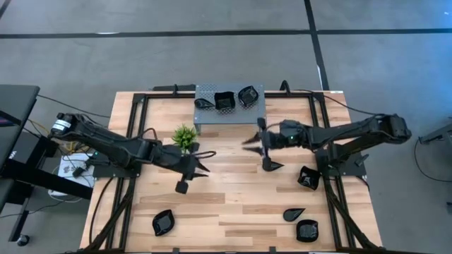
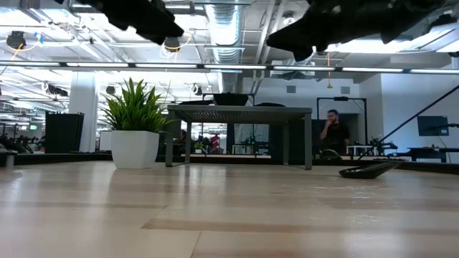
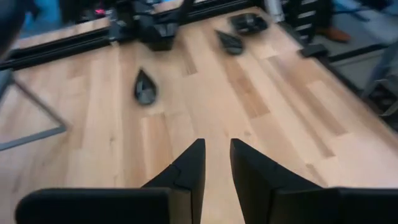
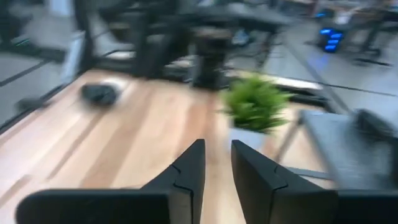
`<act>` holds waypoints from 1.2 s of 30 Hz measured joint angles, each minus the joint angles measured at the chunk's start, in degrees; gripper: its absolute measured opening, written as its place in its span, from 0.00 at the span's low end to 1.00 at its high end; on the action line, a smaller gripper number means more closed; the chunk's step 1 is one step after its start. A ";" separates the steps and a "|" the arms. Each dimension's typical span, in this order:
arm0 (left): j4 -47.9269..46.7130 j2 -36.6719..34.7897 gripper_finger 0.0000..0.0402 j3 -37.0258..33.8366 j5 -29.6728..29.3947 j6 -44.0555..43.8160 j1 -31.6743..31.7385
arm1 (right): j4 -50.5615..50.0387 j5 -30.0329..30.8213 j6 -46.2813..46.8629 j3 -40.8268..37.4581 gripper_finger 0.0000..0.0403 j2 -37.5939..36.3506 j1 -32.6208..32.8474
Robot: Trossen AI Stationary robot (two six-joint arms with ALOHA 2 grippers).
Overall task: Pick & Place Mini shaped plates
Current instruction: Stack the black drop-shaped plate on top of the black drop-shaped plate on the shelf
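Note:
Glossy black mini plates lie scattered. Three sit on the grey perforated stand (image 1: 229, 113): a leaf one (image 1: 204, 103), a squarish one (image 1: 224, 102) and another (image 1: 248, 95). A teardrop plate (image 1: 272, 165) lies flat on the table just near-side of my right gripper (image 1: 249, 143), which hovers empty in front of the stand. More plates rest at the right (image 1: 307, 178), (image 1: 294, 213), (image 1: 307, 230), and one lies near the left (image 1: 162, 222). My left gripper (image 1: 203, 166) hovers empty mid-table, partly open, beside the plant. The left wrist view shows the teardrop plate (image 3: 145, 87) ahead.
A small green plant in a white pot (image 1: 185, 136) stands between the left gripper and the stand. Black frame rails (image 1: 134, 141) run along the table's left and right sides. Bare wood lies in the table's middle and near part (image 1: 226, 197). A person (image 2: 333, 129) is far behind the table.

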 joint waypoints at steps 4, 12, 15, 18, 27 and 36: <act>1.22 0.00 0.19 -1.58 -5.06 0.01 0.04 | -7.00 2.58 -0.95 1.50 0.21 0.00 5.07; 1.23 0.00 0.19 -1.96 -6.40 0.01 2.47 | -25.69 10.94 9.14 3.02 0.32 -0.02 12.43; 1.22 0.00 0.19 -1.96 -6.40 0.01 3.23 | -36.07 10.96 13.40 3.02 0.38 0.00 13.60; 1.22 0.00 0.19 -1.96 -6.39 0.01 4.13 | -46.22 10.99 17.30 3.00 0.42 0.00 14.20; 1.59 0.00 0.19 -1.96 -6.35 0.03 4.94 | -51.81 11.13 22.91 -0.94 0.44 0.05 15.07; 1.66 0.00 0.19 -1.98 -6.36 0.03 4.94 | -47.14 11.88 21.50 -4.04 0.43 6.36 15.07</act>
